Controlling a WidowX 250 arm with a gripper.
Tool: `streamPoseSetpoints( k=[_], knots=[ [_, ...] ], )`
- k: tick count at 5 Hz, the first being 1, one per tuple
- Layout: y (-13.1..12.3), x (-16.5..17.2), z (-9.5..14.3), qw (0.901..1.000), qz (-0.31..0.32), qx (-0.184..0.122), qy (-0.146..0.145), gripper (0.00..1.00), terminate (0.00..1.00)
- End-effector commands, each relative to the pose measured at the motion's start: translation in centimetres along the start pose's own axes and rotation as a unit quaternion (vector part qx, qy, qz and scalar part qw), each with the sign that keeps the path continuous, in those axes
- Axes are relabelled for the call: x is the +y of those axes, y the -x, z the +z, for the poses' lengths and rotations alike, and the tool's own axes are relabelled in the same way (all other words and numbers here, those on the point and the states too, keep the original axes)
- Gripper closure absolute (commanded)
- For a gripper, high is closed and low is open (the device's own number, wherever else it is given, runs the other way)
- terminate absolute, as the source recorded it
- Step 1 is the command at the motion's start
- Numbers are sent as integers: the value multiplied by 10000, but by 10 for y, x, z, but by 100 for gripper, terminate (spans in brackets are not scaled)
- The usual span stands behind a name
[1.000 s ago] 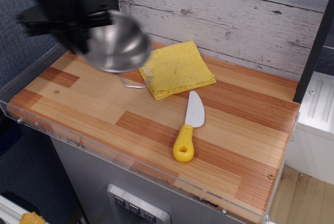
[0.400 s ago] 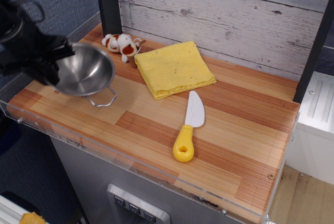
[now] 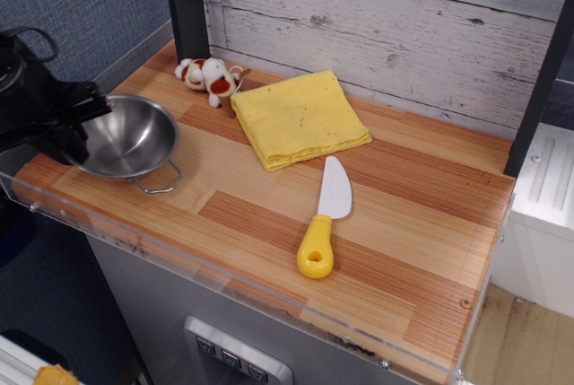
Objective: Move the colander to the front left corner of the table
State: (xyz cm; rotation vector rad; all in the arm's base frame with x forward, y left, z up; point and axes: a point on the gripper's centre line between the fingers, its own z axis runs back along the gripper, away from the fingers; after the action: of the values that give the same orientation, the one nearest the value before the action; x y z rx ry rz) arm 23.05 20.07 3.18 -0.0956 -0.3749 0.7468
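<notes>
The colander (image 3: 130, 134), a shiny steel bowl with a wire loop handle (image 3: 160, 181) facing the front, sits low over the front left part of the wood-plank table (image 3: 260, 214). I cannot tell whether its base touches the wood. My black gripper (image 3: 79, 129) comes in from the left edge and is shut on the colander's left rim. The far handle is hidden behind the gripper.
A folded yellow cloth (image 3: 300, 118) lies at the back middle. A small white and brown toy dog (image 3: 208, 75) is behind the colander near a dark post (image 3: 186, 4). A yellow-handled knife (image 3: 323, 219) lies mid-table. A clear acrylic rim (image 3: 179, 264) edges the front.
My gripper has carried the colander from above the back left down and toward the front left corner, lowering it close to the tabletop. The toy dog came into view.
</notes>
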Motion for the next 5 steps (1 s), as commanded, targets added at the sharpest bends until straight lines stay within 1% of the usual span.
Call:
streamPoseSetpoints(
  k=[1,2,3,5],
  knots=[
    [-1,-1,2,9992,357,-161,36,100,0],
    [2,-8,0,9989,473,35,65,0,0],
    [5,-13,0,9988,444,103,179,0,0],
    [5,-18,2,9988,415,116,226,0,0]
  ],
)
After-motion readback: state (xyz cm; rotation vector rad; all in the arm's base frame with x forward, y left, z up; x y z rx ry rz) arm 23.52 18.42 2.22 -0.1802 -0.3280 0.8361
